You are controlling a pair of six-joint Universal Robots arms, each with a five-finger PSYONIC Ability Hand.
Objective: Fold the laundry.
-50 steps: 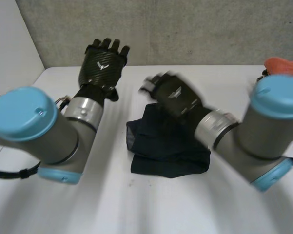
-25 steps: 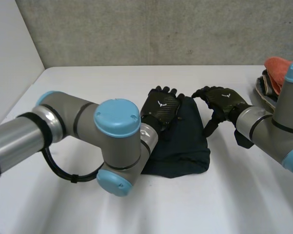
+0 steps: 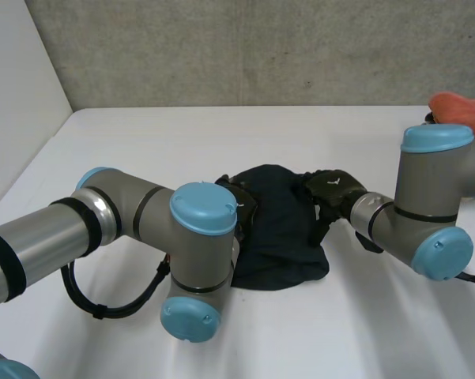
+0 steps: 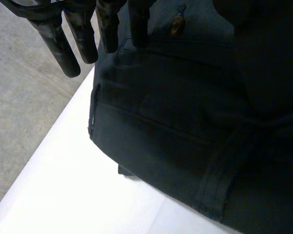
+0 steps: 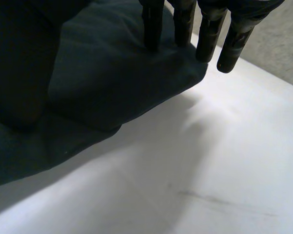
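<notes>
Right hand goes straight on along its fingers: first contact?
The dark navy folded garment: the right hand's fingertips sit at its edge. Beyond it lies the left hand, though depth is unclear.

No words, numbers or labels can be read; the right robot hand [image 3: 337, 189] carries a small white emblem [image 3: 332, 181] without letters.

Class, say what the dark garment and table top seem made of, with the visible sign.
Dark garment: matt woven cloth, perhaps cotton twill; fine weave, stitched seams, a button. Table top: smooth white laminate or painted board, unclear which; slight sheen.
</notes>
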